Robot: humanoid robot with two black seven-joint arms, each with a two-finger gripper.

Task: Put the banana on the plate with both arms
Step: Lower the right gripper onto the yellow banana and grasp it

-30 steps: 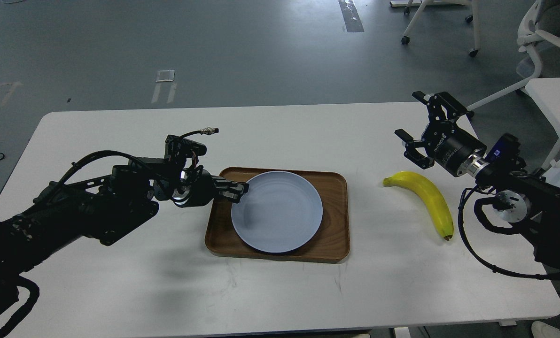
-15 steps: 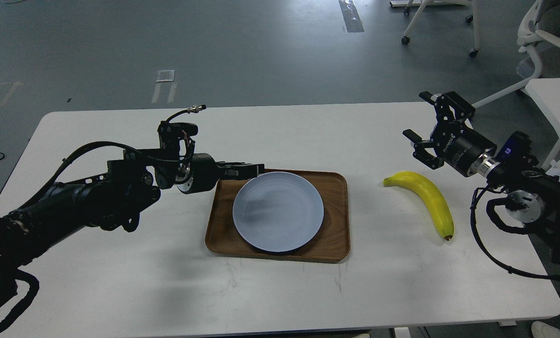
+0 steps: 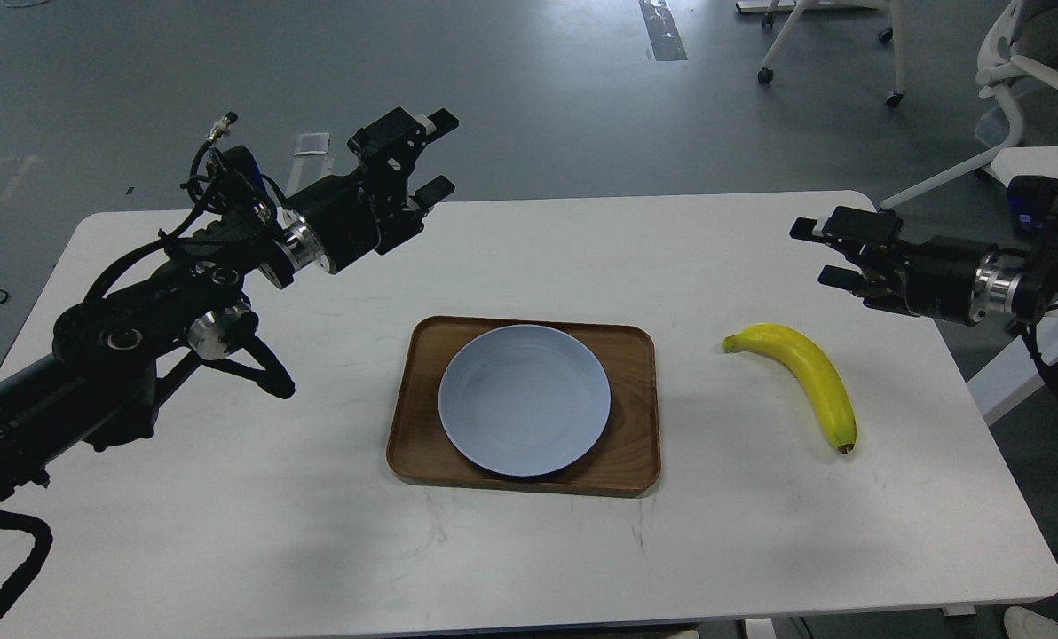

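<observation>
Both arms' bases cut off.

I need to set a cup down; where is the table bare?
Bare: the front strip below the tray, the left side under the left tool, and the gap between tray and banana. Crowded: the middle, where the plate fills the tray.

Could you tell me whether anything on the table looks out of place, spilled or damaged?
Nothing stands out. The plate sits level in the wooden tray, and the banana lies intact on the table.
</observation>
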